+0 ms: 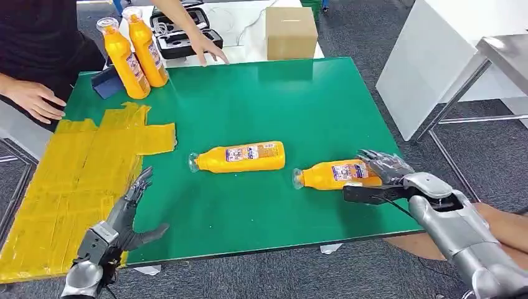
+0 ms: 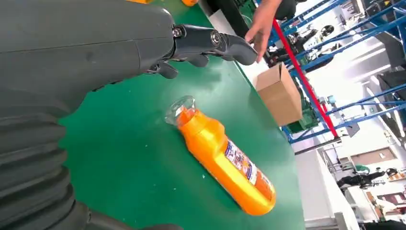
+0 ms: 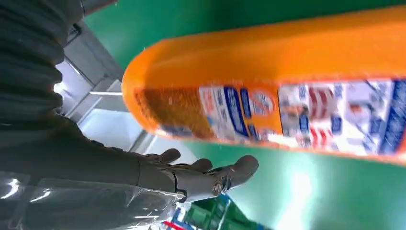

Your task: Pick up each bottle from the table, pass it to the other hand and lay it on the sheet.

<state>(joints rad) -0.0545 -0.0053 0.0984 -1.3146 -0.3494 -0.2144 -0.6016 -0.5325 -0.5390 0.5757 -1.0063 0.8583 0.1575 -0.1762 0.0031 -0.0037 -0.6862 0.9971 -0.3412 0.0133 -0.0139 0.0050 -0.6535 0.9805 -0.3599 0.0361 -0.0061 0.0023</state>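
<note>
Two orange bottles lie on the green table [image 1: 280, 99]. The middle bottle [image 1: 240, 157] [image 2: 225, 158] lies with its clear cap toward the yellow sheet [image 1: 68, 174]. The right bottle [image 1: 330, 175] [image 3: 287, 81] has my right hand [image 1: 378, 177] around its base end, fingers [image 3: 206, 175] behind it and thumb in front, spread and not closed on it. My left hand [image 1: 127, 215] hovers open at the sheet's near right edge, its thumb [image 2: 215, 42] pointing right across the green table. Two more orange bottles [image 1: 136, 53] stand upright at the back left.
A person stands at the back left, one hand [image 1: 34, 99] by the sheet's far corner, the other [image 1: 208, 50] [image 2: 261, 26] at the table's far edge. A cardboard box [image 1: 290, 32] [image 2: 280, 93] and a black case [image 1: 180, 31] sit behind. A blue object [image 1: 106, 82] lies beside the upright bottles.
</note>
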